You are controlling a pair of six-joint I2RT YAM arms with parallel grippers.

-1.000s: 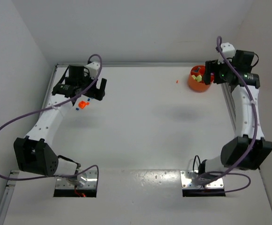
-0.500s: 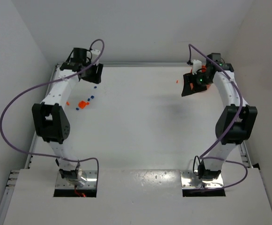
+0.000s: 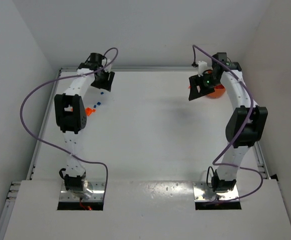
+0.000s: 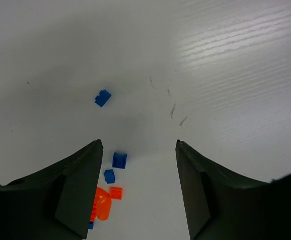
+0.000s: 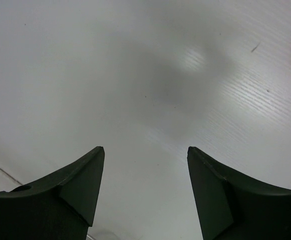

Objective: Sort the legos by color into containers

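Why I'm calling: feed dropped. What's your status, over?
Left claw open, empty, above blue legos and orange legos. Right claw open, empty, near orange bowl. No obstruction seen.

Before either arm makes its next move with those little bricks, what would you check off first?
1. Left tool open, nothing in it: ok.
2. Right tool open, nothing in it: ok.
3. Loose bricks in the left tool's view: ok. A blue brick lies alone ahead, and an orange brick lies by one finger.
4. A brick in the right tool's view: not ok, only bare table.
5. Orange bowl compartments free to receive: cannot tell, the right arm covers most of it.
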